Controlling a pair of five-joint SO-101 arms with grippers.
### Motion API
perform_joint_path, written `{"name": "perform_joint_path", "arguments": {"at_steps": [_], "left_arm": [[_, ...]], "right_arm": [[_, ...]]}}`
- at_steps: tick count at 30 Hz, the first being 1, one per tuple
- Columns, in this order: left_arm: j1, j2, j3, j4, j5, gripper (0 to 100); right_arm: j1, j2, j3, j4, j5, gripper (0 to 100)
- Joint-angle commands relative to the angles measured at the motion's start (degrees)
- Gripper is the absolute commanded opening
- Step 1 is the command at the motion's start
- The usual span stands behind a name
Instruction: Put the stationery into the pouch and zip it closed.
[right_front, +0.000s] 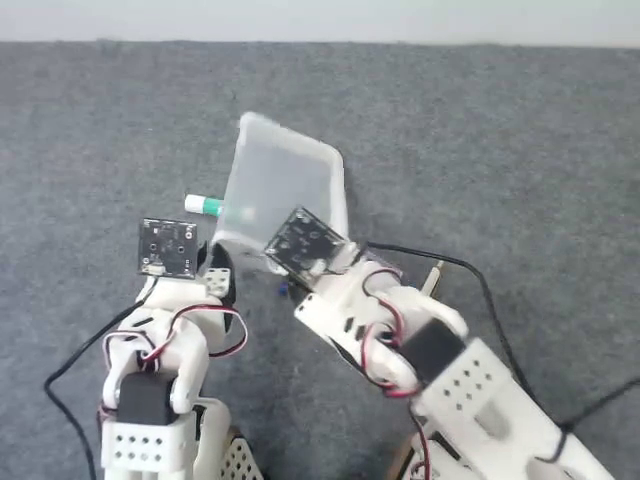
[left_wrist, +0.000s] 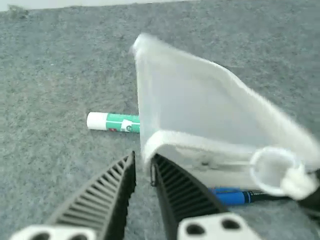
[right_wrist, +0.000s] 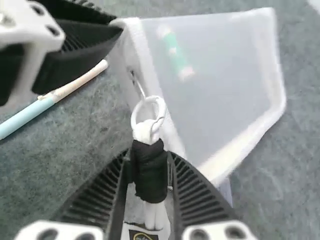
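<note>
- Left end effector (left_wrist: 143, 159): fingers pinched together on a corner of the pouch (left_wrist: 200, 110). It likely serves best as a firm anchor. The arm is raised over the bench (right_front: 520, 150).
- Green stick (left_wrist: 112, 122): lying on the bench beside the pouch, outside it.
- Pouch: tilted up off the bench, between both arms.
- Blue pen (left_wrist: 231, 195): on the bench below the pouch's zip edge, not inside.
- Right end effector (right_wrist: 149, 156): clamped on the zip pull (right_wrist: 148, 172). The pull is best drawn along the zip line, not upward.

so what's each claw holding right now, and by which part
The right claw grips the zip pull of the pouch by its black-wrapped tail. The left claw pinches the pouch itself, at the corner of its zip edge.
</note>
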Motion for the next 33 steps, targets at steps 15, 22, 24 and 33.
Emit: {"name": "perform_joint_path", "arguments": {"at_steps": [15,22,24,33], "left_arm": [[5.63,-0.44,-1.89,-0.53,-3.43,19],[5.89,0.0,1.45,-5.98,-6.15,7],[5.8,0.0,1.45,-5.98,-5.89,3],[0.44,-0.35,0.92,-6.07,-3.87,1]], "right_arm": [[2.15,-16.92,2.81,8.04,0.7,0.7],[2.15,-20.09,2.81,10.33,0.7,0.7],[2.24,-21.67,2.81,10.86,0.7,0.7],[9.27,-24.92,2.55,11.56,0.62,0.8]]}}
